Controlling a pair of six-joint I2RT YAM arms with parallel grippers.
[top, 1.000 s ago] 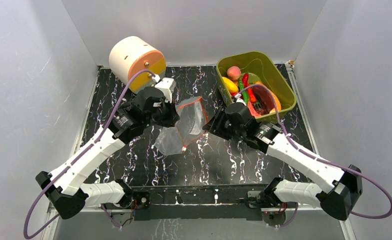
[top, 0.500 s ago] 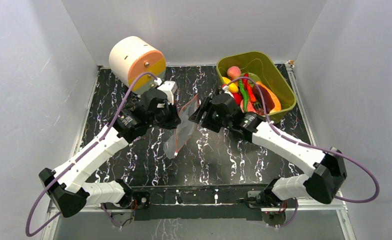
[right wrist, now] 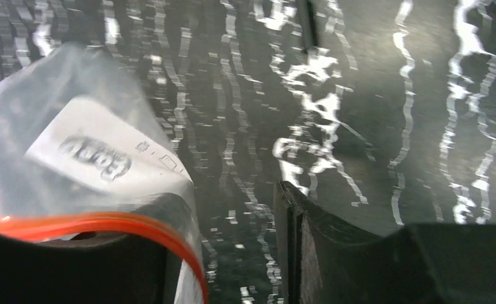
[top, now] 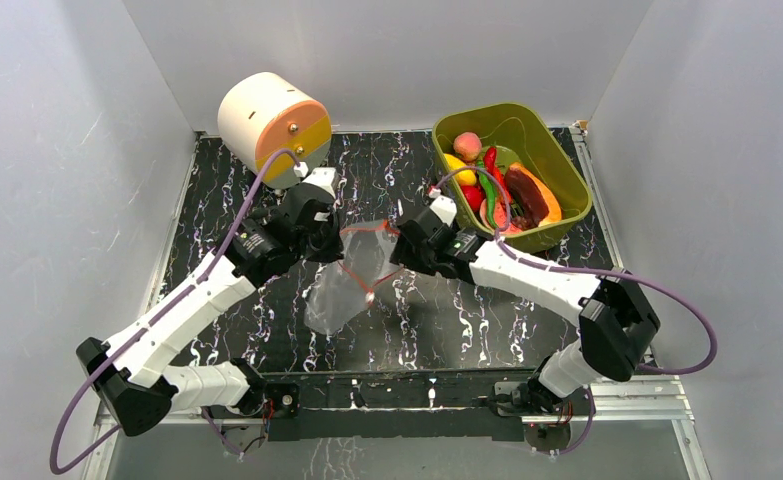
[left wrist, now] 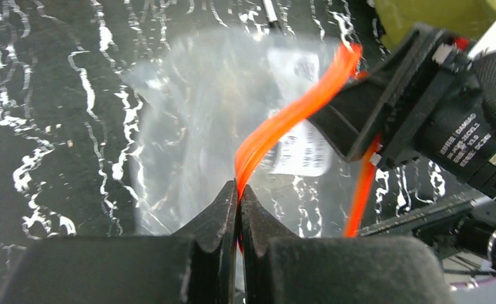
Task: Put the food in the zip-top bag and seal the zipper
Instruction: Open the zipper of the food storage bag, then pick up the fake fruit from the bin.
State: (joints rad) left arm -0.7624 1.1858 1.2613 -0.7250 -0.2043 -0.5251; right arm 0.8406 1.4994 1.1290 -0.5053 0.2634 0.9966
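We find the zip-top bag at mid-table, between the two arms. The left gripper is clamped on the zipper. The right gripper stands with jaws apart, the bag's lip draped over one finger. The film looks light, limp and slippery, so we judge the stiffer strip the reliable hold. The food lies in the green tub.

Black marbled table, plain white walls

The left arm stretches toward two o'clock, and the left gripper is pinched tight. The right arm bends sharply at its elbow and points toward ten o'clock, with the right gripper jaws standing apart.
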